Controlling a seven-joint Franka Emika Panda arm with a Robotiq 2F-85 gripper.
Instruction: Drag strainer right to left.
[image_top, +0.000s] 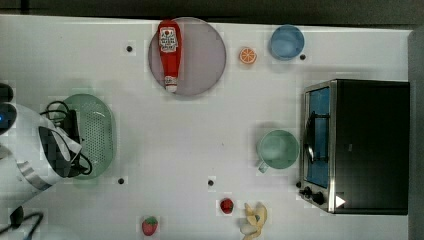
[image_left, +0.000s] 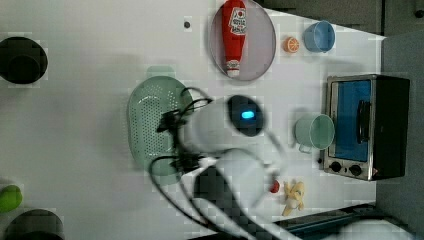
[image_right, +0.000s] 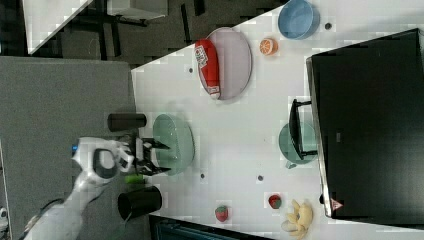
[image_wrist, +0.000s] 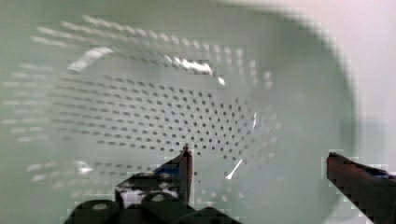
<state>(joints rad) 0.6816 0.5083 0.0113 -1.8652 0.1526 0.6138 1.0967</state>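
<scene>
hand was spread wide over the strainer, which sat at the top view's left end of the counter. risk: 1 finger catching the rim on retreat could tip or shift it.

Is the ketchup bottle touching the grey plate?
Touching. In the top view the ketchup bottle lies flat on the grey plate, along the plate's left side, its cap near the rim.
</scene>
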